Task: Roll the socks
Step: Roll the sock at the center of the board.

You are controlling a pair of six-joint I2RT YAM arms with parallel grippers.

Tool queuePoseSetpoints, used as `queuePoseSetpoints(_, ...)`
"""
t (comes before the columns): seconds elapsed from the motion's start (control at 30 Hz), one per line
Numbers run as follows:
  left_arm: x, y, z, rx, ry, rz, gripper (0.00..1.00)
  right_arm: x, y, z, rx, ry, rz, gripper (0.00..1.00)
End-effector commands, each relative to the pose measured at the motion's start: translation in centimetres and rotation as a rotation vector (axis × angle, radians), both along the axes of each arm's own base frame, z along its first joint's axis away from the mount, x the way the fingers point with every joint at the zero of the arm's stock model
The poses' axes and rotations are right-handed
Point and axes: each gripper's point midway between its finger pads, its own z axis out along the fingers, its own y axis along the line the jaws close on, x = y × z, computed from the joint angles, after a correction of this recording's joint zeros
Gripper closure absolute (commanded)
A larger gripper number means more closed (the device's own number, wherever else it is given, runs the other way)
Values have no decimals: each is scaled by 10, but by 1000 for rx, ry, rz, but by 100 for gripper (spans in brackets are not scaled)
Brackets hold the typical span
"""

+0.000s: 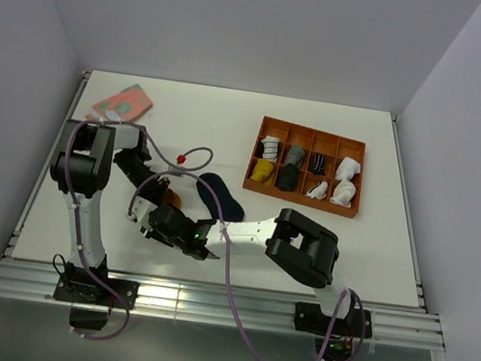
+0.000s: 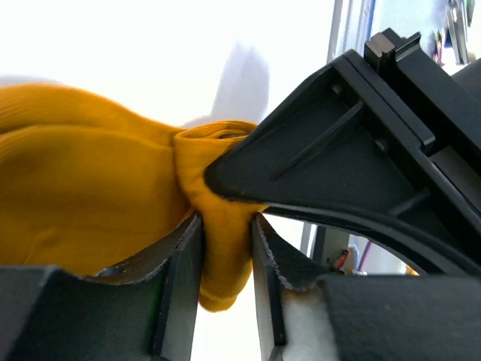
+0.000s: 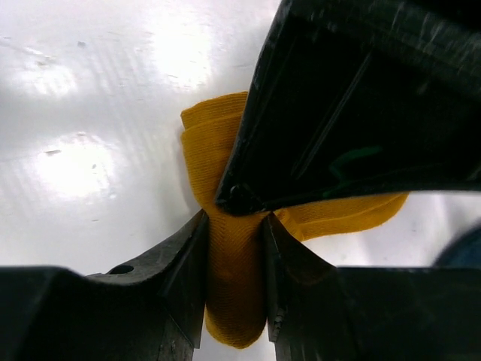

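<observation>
Spanning the overhead view, the white table [image 1: 231, 124] carries an orange divided tray [image 1: 314, 129] holding rolled socks [image 1: 347, 168] at right. Near the centre lies the navy sock [image 1: 221, 196], just beside the mustard sock [image 2: 90, 195], which sits bunched on the table where both wrists meet. The left gripper [image 2: 224, 226] pinches one fold of the mustard sock. The right gripper [image 3: 234, 226] clamps another fold of it.

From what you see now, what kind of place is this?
Probably a robotics lab test cell: a white table boxed in by plain walls, an aluminium mounting rail, and an orange tray of rolled socks.
</observation>
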Motion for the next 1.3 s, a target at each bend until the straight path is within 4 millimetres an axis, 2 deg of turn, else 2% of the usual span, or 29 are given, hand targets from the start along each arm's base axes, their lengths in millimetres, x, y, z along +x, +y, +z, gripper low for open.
queuePoseSetpoints(0.0, 36, -4, 13, -51, -153, 59, 64, -5, -19, -17, -67, 28, -19, 89)
queuePoseSetpoints(0.3, 57, 8, 14, -20, -205, 141, 60, -8, -32, -22, -91, 43, -36, 91)
queuePoseSetpoints(0.47, 82, 29, 20, -16, -274, 262, 62, -11, -36, -19, -95, 75, -35, 92)
queuePoseSetpoints(0.63, 104, 53, 34, -4, -358, 386, 61, -14, -48, -14, -115, 142, -41, 94)
queuePoseSetpoints(0.77, 123, 70, 52, 20, -526, 488, 62, -19, -57, -7, -127, 203, -37, 95)
queuePoseSetpoints(0.83, 132, 76, 59, 50, -587, 556, 63, -16, -54, 1, -118, 238, -35, 95)
queuePoseSetpoints(0.87, 129, 76, 67, 51, -636, 572, 62, -21, -58, 0, -137, 283, -27, 95)
queuePoseSetpoints(0.93, 135, 81, 75, 56, -722, 593, 62, -21, -59, 1, -149, 337, -17, 95)
queuePoseSetpoints(0.97, 133, 80, 80, 59, -755, 599, 61, -13, -60, 6, -150, 364, -39, 95)
queuePoseSetpoints(1.03, 130, 79, 84, 52, -779, 586, 59, -16, -58, 7, -147, 454, -23, 95)
queuePoseSetpoints(1.07, 130, 79, 89, 48, -794, 581, 59, -13, -55, 15, -143, 497, -31, 95)
queuePoseSetpoints(1.1, 131, 79, 91, 51, -802, 584, 60, -8, -58, 12, -139, 568, -38, 95)
queuePoseSetpoints(1.2, 131, 81, 97, 55, -849, 590, 61, 3, -57, 23, -120, 667, -56, 94)
queuePoseSetpoints(1.23, 129, 80, 93, 52, -867, 588, 61, 3, -51, 26, -106, 704, -35, 93)
queuePoseSetpoints(1.27, 129, 80, 102, 48, -919, 591, 60, 1, -52, 24, -115, 729, -32, 93)
